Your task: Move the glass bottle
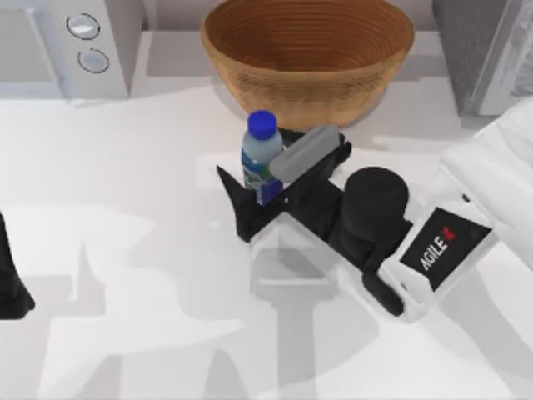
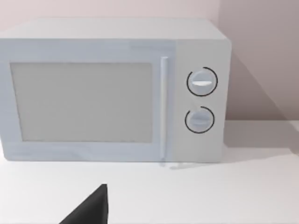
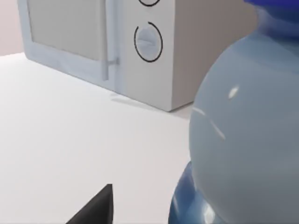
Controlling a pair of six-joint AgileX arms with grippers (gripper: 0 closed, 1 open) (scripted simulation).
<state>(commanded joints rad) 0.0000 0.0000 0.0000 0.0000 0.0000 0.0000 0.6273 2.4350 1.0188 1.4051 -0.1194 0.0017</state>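
Top view shows the right gripper near the middle of the table, a little toward 12 o'clock, with its arm reaching in from the 4 o'clock side. Its fingers are open around the bottle's lower body, one black finger at the bottle's 9 o'clock side and the other at its 3 o'clock side. The bottle stands upright with the blue cap up and the label partly covered by the fingers. I cannot tell if its base touches the table or is a little above it, because the gripper hides it. The woven bowl is just beside the bottle, at its 12 to 1 o'clock. The microwave is in the 10 o'clock corner of the table, well apart from the bottle. In the right wrist view the bottle is very close to the camera, and the microwave is behind. The left arm is parked at the 8 o'clock edge of the table, and I cannot tell the state of its gripper; the left wrist view faces the microwave.
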